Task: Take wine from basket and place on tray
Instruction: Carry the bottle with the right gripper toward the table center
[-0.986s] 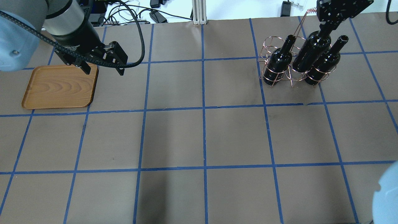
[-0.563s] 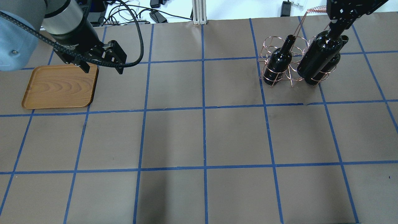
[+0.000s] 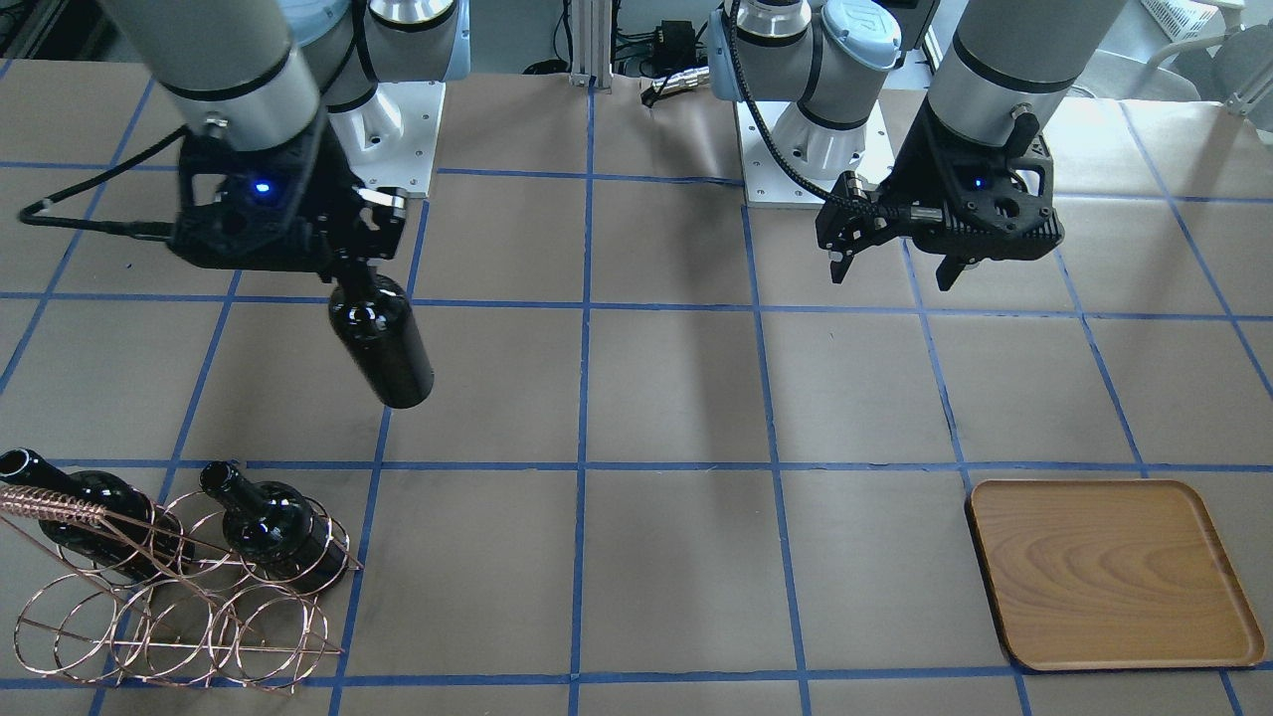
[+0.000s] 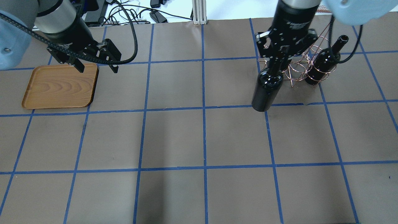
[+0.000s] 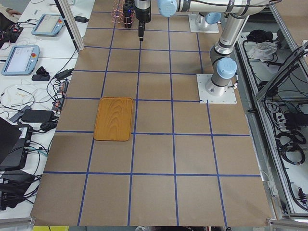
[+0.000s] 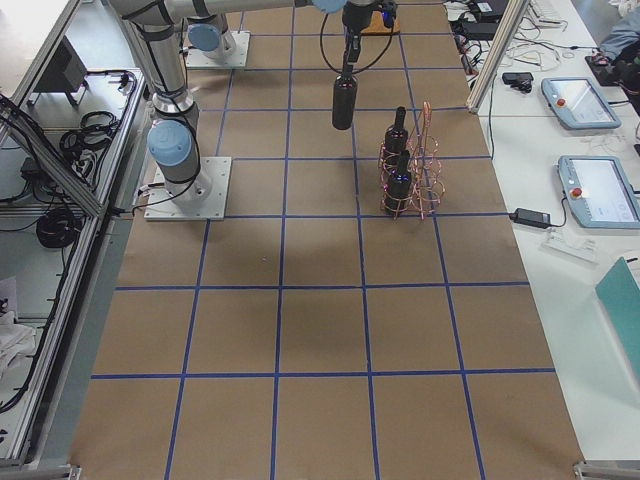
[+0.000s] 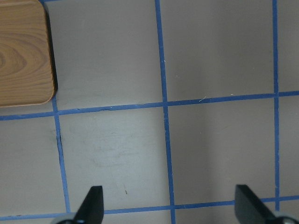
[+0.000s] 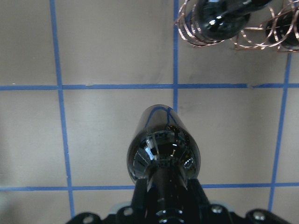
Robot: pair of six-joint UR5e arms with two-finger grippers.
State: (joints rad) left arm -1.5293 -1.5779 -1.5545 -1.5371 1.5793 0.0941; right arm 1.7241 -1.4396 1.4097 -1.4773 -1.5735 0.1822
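Observation:
My right gripper (image 4: 277,62) is shut on the neck of a black wine bottle (image 4: 266,91). The bottle hangs nearly upright above the table, clear of the copper wire basket (image 4: 298,70). It also shows in the front view (image 3: 383,343) and the right wrist view (image 8: 163,154). Two more bottles (image 3: 278,532) (image 3: 90,507) lie in the basket (image 3: 169,617). The wooden tray (image 4: 59,86) lies bare at the far left. My left gripper (image 4: 97,67) is open and empty, hovering by the tray's far right corner (image 7: 23,56).
Brown paper with blue tape lines covers the table (image 4: 202,140). Cables and a metal post (image 4: 199,12) lie beyond the far edge. The basket's coiled-wire handle (image 3: 50,502) sticks out to the side.
My right gripper has pulled the bottle out of the basket and carried it leftward and nearer in the overhead view. My left gripper has shifted slightly left and away.

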